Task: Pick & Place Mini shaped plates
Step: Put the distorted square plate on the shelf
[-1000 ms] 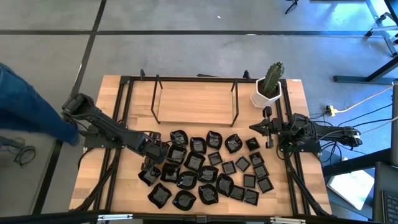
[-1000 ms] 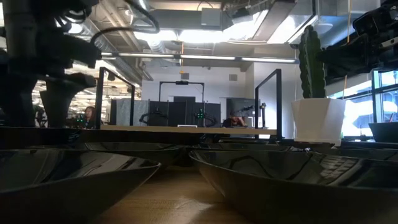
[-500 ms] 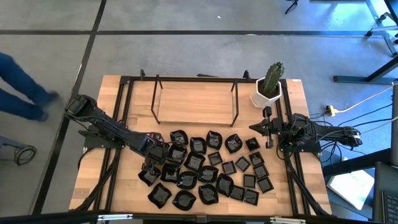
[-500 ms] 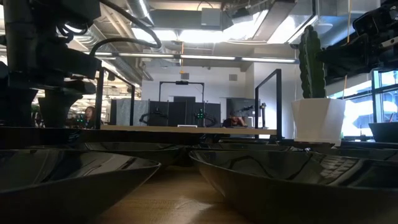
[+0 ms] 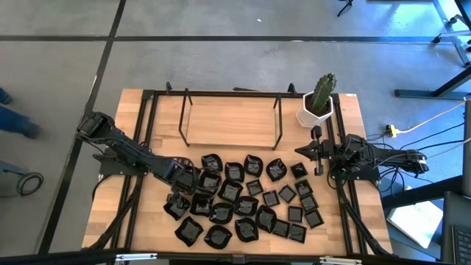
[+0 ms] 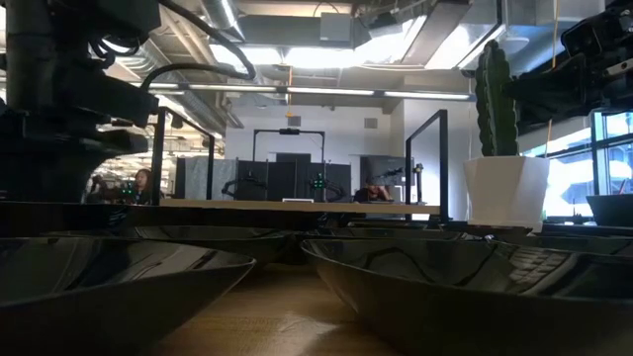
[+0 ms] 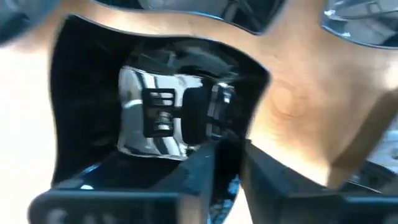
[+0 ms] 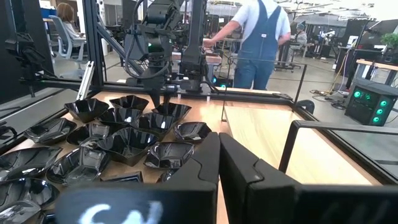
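We note the left gripper (image 5: 179, 194), closing apparently on a mini plate's (image 7: 149, 106) rim directly beneath; the right gripper (image 5: 316, 151) idles shut, well apart.

Mini shaped plates (image 5: 243, 199), tiny glossy black dishes, some square, some wavy-rimmed, are lying upright in a dense cluster, many touching, across the near half of the surface (image 5: 228, 118).

You have a light wooden table (image 5: 228, 121) with a black metal frame (image 5: 151, 110) running across it. On its near half lie the mini shaped plates (image 5: 243, 199), a glossy black cluster, many touching or overlapping. At the far right corner stands a white pot (image 5: 315, 112) holding a green cactus (image 5: 323, 91).
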